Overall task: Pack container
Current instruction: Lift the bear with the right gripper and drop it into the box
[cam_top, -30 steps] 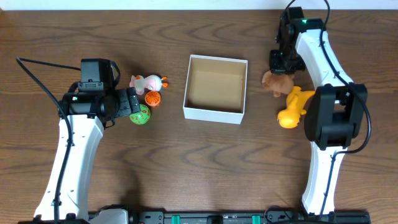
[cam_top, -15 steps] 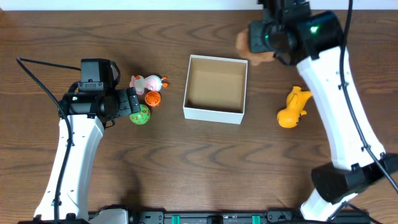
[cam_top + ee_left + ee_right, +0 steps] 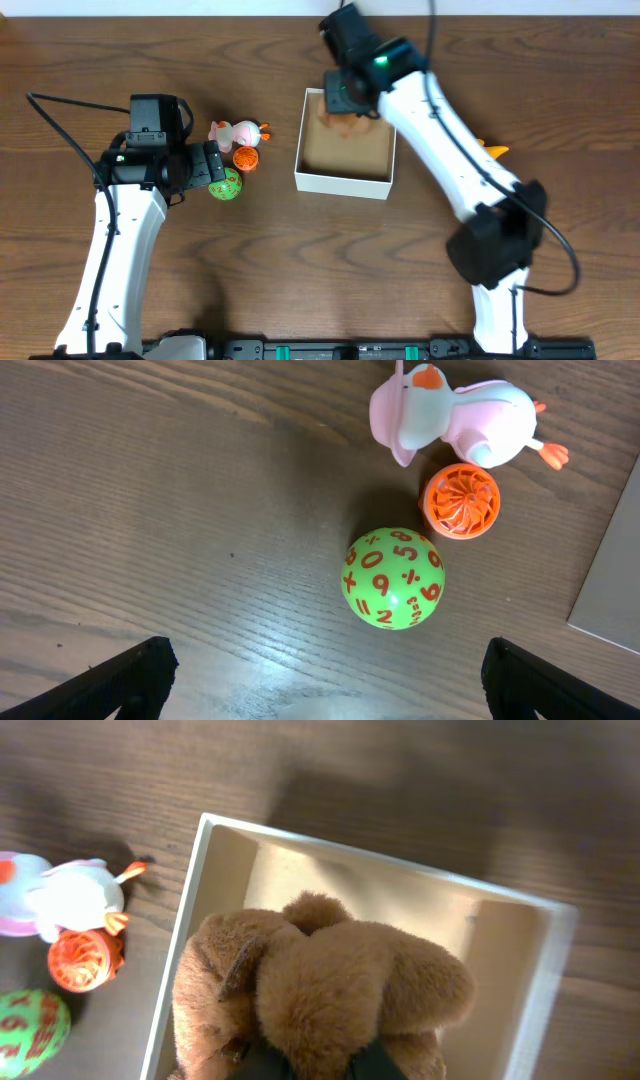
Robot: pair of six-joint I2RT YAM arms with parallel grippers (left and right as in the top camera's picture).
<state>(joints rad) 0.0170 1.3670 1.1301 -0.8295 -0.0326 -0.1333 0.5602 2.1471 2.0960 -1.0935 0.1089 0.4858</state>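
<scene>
The container [image 3: 340,181] is a white square box with a tan inside at the table's middle; it also shows in the right wrist view [image 3: 520,970]. My right gripper [image 3: 346,108] is shut on a brown plush toy [image 3: 320,995] and holds it over the box's far part [image 3: 345,126]. My left gripper [image 3: 320,685] is open and empty, just short of a green number ball [image 3: 392,579], an orange ball [image 3: 460,500] and a pink-and-white duck toy [image 3: 450,420]. These lie left of the box [image 3: 226,184].
A yellow duck toy [image 3: 494,151] lies right of the box, mostly hidden behind my right arm. The box's edge shows at the right of the left wrist view [image 3: 615,580].
My right arm has lifted the brown plush toy from beside the yellow duck and swung it left, to over the box. The left arm has not moved.
</scene>
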